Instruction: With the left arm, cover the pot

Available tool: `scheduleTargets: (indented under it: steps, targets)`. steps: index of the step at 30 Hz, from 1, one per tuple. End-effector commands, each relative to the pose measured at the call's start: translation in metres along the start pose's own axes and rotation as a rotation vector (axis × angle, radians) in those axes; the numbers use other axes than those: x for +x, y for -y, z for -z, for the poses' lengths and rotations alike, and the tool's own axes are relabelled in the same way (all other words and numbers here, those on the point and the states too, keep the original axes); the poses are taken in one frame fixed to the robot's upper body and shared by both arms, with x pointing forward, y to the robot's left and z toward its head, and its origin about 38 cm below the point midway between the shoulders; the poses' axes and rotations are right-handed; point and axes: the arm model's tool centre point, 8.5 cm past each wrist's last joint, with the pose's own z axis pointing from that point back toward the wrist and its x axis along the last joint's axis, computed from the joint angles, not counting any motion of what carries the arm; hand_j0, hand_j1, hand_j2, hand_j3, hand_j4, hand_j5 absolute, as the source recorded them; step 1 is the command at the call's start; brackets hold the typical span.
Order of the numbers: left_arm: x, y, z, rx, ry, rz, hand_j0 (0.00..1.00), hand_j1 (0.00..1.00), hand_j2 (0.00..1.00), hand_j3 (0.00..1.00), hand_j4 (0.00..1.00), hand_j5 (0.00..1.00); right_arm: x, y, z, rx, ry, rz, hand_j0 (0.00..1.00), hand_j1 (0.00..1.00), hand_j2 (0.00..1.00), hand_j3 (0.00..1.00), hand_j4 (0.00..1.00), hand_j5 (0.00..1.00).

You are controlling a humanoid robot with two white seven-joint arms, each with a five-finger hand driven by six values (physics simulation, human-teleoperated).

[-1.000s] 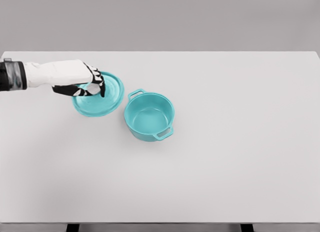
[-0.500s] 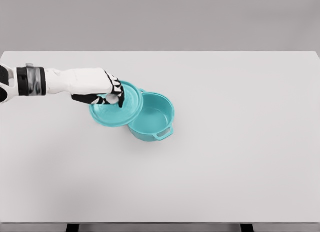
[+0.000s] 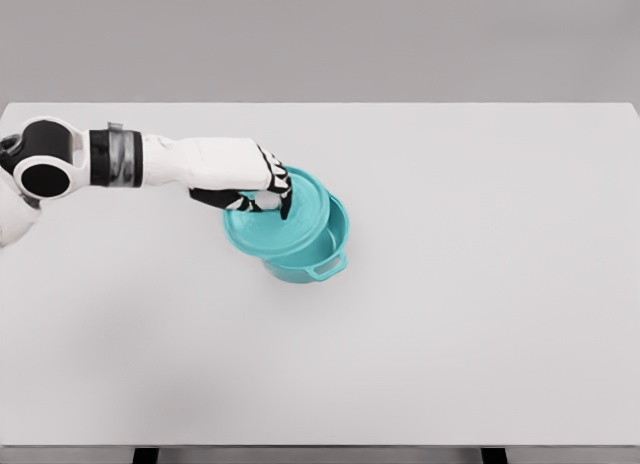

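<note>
A teal pot (image 3: 318,254) with two side handles stands left of the table's middle. Above it hangs the matching round teal lid (image 3: 285,224), overlapping most of the pot's mouth and sticking out past its left rim. My left hand (image 3: 262,192) reaches in from the left and is shut on the lid's centre knob, which its fingers hide. Only the pot's right wall, part of its inside and its front handle (image 3: 327,268) show under the lid.
The white table (image 3: 480,314) stretches wide to the right and front of the pot. A grey wall lies behind its far edge.
My left hand has carried the lid to the right, from the table beside the pot to a spot over most of the pot's opening. The pot has stayed put.
</note>
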Motion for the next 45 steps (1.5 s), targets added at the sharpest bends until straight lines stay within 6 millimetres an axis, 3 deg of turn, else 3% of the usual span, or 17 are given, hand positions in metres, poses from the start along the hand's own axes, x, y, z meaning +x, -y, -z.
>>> scheduleTargets:
  steps: [1, 10, 45]
  targets:
    - [0.0, -0.001, 0.01, 0.01, 0.013, -0.016, 0.52, 0.52, 0.52, 0.52, 0.52, 0.52, 0.0, 0.0, 0.0, 0.0, 0.0, -0.001, 1.0, 1.0, 1.0, 1.0, 1.0, 1.0]
    - [0.002, 0.003, 0.025, -0.003, 0.035, -0.028, 0.52, 0.52, 0.52, 0.52, 0.52, 0.52, 0.0, 0.0, 0.0, 0.0, 0.0, -0.001, 1.0, 1.0, 1.0, 1.0, 1.0, 1.0]
    - [-0.005, 0.016, 0.045, -0.045, 0.025, -0.044, 0.52, 0.52, 0.52, 0.52, 0.52, 0.52, 0.0, 0.0, 0.0, 0.0, 0.001, -0.001, 1.0, 1.0, 1.0, 1.0, 1.0, 1.0]
